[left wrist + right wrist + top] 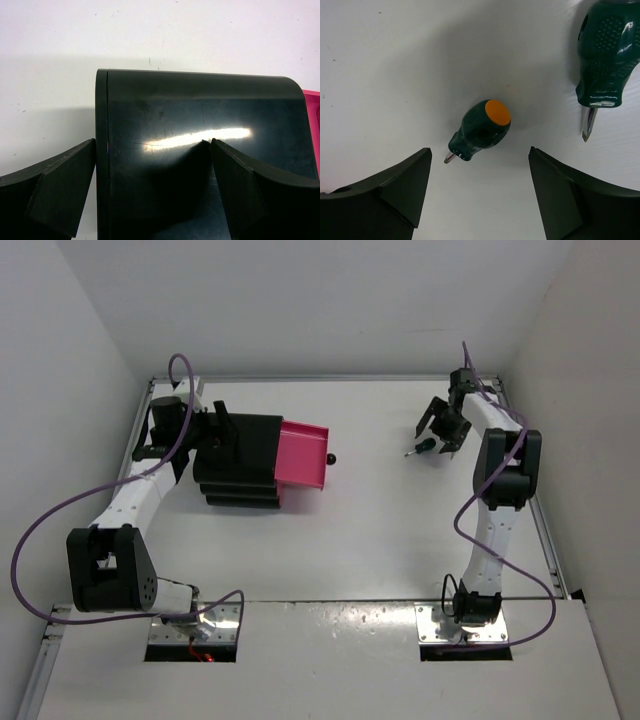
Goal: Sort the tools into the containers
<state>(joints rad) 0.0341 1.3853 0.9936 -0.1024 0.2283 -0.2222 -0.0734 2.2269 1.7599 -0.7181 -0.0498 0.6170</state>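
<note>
A stubby green screwdriver (480, 130) with an orange cap lies on the white table, its short tip pointing lower left. My right gripper (480, 152) hovers over it, open, and its fingers (400, 185) touch nothing. A second green-handled screwdriver (605, 55) lies at the upper right, blade toward me. From above, the right gripper (440, 428) is at the far right, by one tool (422, 447). The black cabinet (240, 465) stands far left with its top pink drawer (303, 453) pulled out. My left gripper (215, 435) is open astride the cabinet's back edge (102, 150), one finger (250, 190) on its top.
The drawer's black knob (331, 458) points toward the table's middle. White walls close in the table at the back and both sides. A purple cable (60, 510) loops off the left arm. A sliver of pink drawer (312, 125) shows past the cabinet's top.
</note>
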